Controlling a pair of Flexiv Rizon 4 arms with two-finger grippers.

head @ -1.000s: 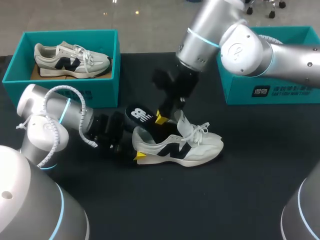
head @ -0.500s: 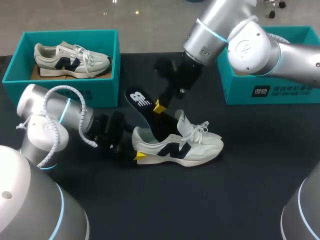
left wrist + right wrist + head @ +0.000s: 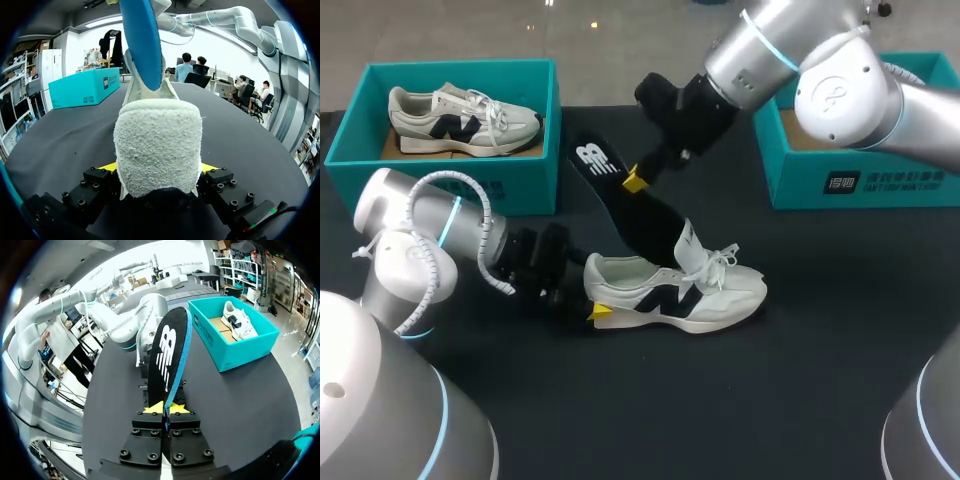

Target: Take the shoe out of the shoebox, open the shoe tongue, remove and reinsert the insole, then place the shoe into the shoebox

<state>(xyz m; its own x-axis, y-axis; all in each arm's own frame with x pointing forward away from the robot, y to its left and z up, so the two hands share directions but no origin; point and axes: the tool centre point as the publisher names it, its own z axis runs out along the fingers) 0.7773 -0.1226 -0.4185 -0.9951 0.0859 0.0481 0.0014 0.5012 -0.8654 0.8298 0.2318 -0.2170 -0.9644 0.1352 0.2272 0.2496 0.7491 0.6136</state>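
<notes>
The left jaws squeeze the heel of the white shoe [image 3: 675, 290] from both sides. The shoe sits on the black counter [image 3: 800, 380], its toe pointing away from those jaws. The right jaws are pinched tight on the black insole [image 3: 640, 205] near its logo end. The insole sticks out ahead of them and slants down, with its far tip at the shoe's opening. A teal shoebox [image 3: 450, 180] holding a second shoe [image 3: 460, 120] stands beyond the left jaws.

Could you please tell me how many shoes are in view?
2. One shoe lies in the left shoebox; the second shoe stands on the table, heel in the left claw. The right shoebox is partly hidden.
</notes>
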